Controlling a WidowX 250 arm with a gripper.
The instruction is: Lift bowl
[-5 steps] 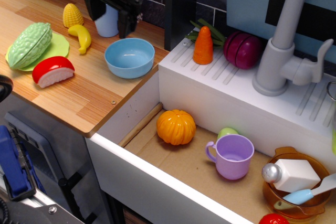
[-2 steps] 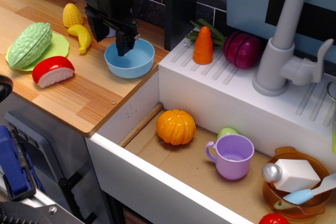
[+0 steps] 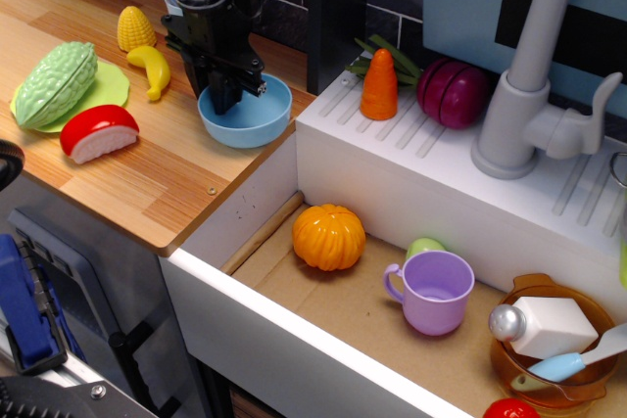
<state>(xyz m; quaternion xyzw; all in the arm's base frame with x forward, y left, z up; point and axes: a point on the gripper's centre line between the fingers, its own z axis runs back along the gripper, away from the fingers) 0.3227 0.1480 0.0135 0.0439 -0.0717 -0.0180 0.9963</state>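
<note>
Gourd (image 3: 56, 82), tomato slice (image 3: 98, 132), corn (image 3: 135, 27) and banana (image 3: 150, 69) lie at the wooden surface's (image 3: 147, 183) left. Beside them the black arm drops steeply, its pincer (image 3: 225, 100) narrowed over the near-left rim of the bowl (image 3: 250, 112), which sits on the surface near the sink's (image 3: 323, 301) edge.

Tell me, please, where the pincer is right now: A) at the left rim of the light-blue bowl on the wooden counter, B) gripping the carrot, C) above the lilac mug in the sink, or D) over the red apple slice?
A: the pincer reaches down onto the left rim of the light-blue bowl on the wooden counter.
</note>
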